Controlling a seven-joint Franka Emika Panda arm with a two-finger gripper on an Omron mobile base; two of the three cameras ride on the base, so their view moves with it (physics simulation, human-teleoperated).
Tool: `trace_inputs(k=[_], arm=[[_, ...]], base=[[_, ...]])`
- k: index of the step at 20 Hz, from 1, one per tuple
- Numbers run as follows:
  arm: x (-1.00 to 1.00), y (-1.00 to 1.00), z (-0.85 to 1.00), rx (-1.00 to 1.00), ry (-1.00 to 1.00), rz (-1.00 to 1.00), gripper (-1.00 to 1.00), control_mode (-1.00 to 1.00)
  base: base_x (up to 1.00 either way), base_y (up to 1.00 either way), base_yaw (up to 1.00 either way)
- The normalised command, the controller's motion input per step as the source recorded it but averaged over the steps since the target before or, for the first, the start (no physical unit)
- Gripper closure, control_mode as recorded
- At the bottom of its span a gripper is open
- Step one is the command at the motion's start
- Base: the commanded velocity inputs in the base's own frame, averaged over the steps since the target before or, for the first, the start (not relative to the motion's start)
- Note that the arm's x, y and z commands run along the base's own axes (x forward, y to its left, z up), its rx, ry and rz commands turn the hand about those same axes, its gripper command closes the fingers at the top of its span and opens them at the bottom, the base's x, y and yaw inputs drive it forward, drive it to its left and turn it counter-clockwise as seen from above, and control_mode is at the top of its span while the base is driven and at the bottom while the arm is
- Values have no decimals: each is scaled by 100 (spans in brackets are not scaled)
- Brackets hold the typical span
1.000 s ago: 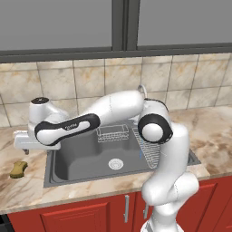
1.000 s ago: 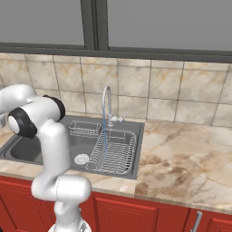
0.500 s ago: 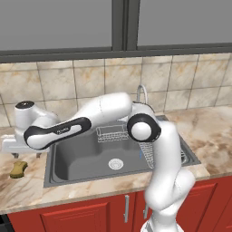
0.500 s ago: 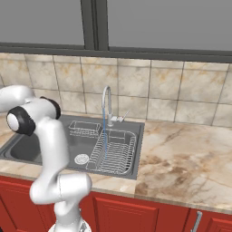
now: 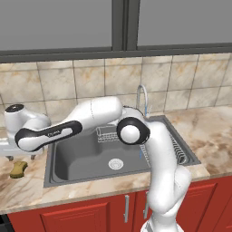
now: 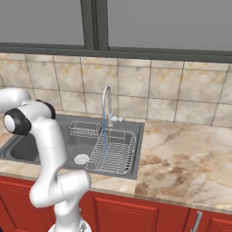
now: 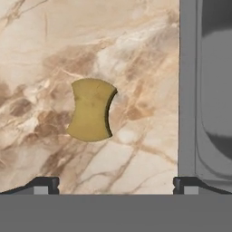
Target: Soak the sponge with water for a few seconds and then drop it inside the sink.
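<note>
A marble-patterned tabletop [image 5: 213,149] is seen below a tiled wall and a dark-framed window, with red cabinet fronts beneath. The sink [image 5: 81,159] is set into the tabletop — a dark grey basin with a round silver drain [image 5: 115,163] on its floor and a curved faucet [image 6: 107,103] at its far edge. From the faucet a thin pale-blue stream of water [image 6: 104,131] is seen falling onto the wire dish rack [image 6: 114,154] in the right part of the basin; a small wire basket [image 6: 84,128] is placed at the far side.

The sponge [image 5: 18,169] is found on the tabletop just left of the sink, flat and apart from its rim. The arm is stretched left across the basin, and the gripper [image 7: 116,185] is held above the sponge [image 7: 92,116] with its jaws spread wide — nothing is held between them, and the sponge is not touched.
</note>
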Motion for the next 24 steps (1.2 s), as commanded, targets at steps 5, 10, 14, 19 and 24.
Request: trace_inputs(k=[5,10,14,19,24], arm=[[11,2,-43,0,0,0,-100,-100],[20,0,-9,0,7,0,-100,-100],[27,0,-1,2,7,0,-100,-100],[38,0,-18,0,2,0,-100,-100],[36,2,-29,0,0,0,-100,-100]], base=[[0,0,0],[0,0,0],[0,0,0],[0,0,0],[0,0,0]])
